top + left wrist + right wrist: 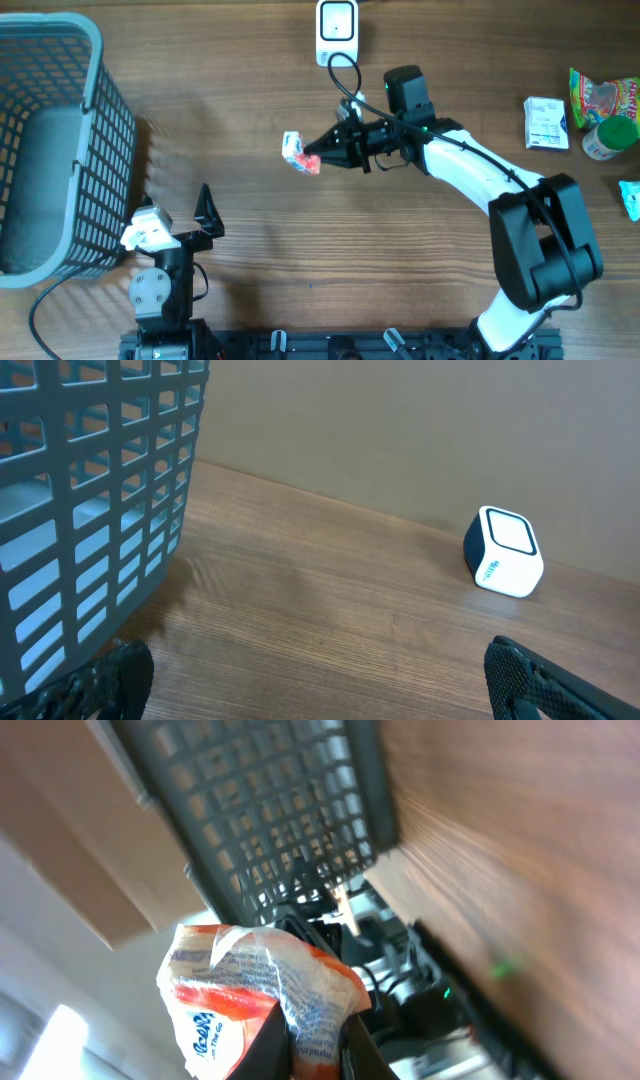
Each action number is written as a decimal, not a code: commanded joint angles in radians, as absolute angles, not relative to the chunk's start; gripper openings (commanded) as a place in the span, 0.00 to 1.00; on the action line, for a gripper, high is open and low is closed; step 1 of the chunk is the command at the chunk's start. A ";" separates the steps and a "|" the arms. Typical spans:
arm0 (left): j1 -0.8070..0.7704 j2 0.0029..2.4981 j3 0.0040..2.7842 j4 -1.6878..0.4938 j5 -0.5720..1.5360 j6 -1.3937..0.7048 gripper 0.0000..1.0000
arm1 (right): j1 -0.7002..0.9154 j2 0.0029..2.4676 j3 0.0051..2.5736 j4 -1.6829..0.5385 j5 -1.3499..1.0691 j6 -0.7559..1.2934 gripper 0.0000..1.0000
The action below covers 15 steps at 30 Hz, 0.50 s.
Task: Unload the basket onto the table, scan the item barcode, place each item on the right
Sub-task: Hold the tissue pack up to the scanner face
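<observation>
My right gripper point(318, 157) is shut on a small white and red snack packet point(298, 153), holding it above the table's middle, rolled on its side. In the right wrist view the crinkled packet point(250, 985) is pinched between the two black fingers point(275, 1045). The white barcode scanner point(337, 31) stands at the table's far edge, behind the packet; it also shows in the left wrist view, where the scanner point(503, 551) faces up and sideways. My left gripper point(172, 222) rests near the front left, open, with nothing between its fingertips point(520, 675).
A grey mesh basket point(52, 140) fills the left side, close to the left arm. At the far right lie a white box point(546, 123), a green candy bag point(603, 98), a green-capped bottle point(606, 139) and a teal packet point(631, 196).
</observation>
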<state>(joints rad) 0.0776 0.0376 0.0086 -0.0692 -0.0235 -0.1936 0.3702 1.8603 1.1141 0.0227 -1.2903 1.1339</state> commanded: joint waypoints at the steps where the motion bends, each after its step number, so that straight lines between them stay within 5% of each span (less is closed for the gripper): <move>1: 0.075 0.034 0.006 -0.072 -0.012 -0.199 1.00 | 0.374 1.767 1.129 0.200 -1.304 1.066 0.05; 8: 0.075 0.034 0.006 -0.072 -0.012 -0.199 1.00 | 0.373 1.576 1.129 0.345 -1.000 1.016 0.04; 15: 0.075 0.034 0.006 -0.072 -0.012 -0.199 1.00 | 0.389 1.514 1.129 0.188 -0.263 0.712 0.05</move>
